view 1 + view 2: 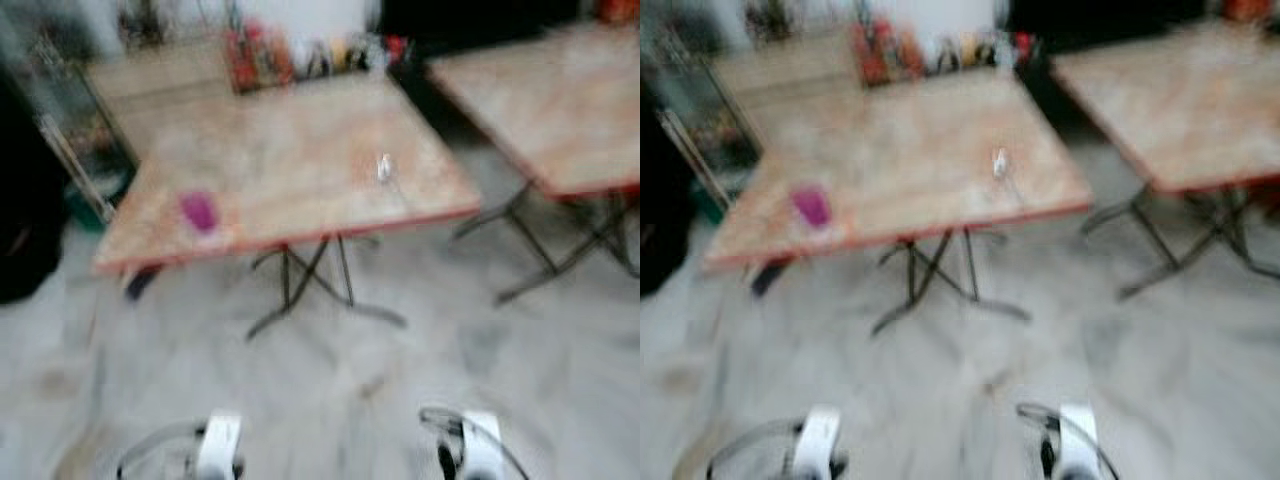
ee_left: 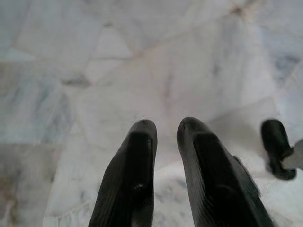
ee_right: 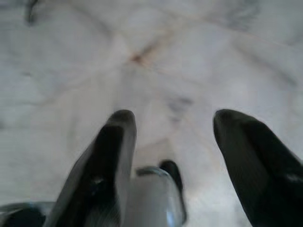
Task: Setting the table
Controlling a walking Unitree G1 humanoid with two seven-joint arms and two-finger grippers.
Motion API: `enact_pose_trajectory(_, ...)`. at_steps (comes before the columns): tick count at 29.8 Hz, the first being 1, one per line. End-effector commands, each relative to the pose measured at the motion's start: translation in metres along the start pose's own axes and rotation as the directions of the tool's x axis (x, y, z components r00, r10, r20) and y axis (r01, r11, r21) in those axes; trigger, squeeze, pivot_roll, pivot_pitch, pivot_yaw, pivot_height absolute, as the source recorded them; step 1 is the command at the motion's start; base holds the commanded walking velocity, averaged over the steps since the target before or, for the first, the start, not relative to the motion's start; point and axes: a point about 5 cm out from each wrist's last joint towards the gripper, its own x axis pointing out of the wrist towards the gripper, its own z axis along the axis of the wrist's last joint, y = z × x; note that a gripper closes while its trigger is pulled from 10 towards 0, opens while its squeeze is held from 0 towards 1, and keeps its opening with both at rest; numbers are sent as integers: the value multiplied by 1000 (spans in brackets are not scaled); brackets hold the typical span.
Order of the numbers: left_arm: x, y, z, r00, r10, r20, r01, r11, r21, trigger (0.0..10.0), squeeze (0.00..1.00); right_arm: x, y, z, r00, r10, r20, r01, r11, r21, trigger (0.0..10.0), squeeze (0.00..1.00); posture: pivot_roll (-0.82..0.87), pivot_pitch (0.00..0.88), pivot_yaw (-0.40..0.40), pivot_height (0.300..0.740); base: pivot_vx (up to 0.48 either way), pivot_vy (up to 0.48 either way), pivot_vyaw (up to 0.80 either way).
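Note:
A wooden folding table (image 1: 290, 160) with a red edge stands ahead of me, blurred. On its near left corner lies a small purple thing (image 1: 198, 211). A small pale object (image 1: 383, 168) sits toward its right side; I cannot make out what either is. Both my arms hang low over the marble floor, the left arm (image 1: 220, 448) and the right arm (image 1: 472, 448). My left gripper (image 2: 165, 126) points down at the floor, its fingers nearly together and holding nothing. The right gripper (image 3: 173, 118) also hangs over the floor, fingers wide apart and empty.
Bottles and jars (image 1: 300, 55) stand beyond the table's far edge. A second table (image 1: 560, 100) stands to the right, with a gap between the two. Dark furniture and a green bin (image 1: 90, 195) are on the left. Pale marble floor (image 1: 330, 380) lies between me and the table.

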Motion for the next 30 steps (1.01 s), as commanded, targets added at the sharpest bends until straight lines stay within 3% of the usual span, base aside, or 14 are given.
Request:
enact_pose_trajectory(1,0,-4,-5,1000,-8,-19,8,1000,-6,10000,0,1,-5,4,1000,-13,8,13,1000,6,10000,0,-252,0,117,740,0,0,0)
enact_pose_trajectory(30,0,-10,-6,1000,-14,-23,13,999,-29,10000,0,1,-6,7,1000,-18,19,18,1000,16,10000,0,-249,0,110,740,233,0,-32)
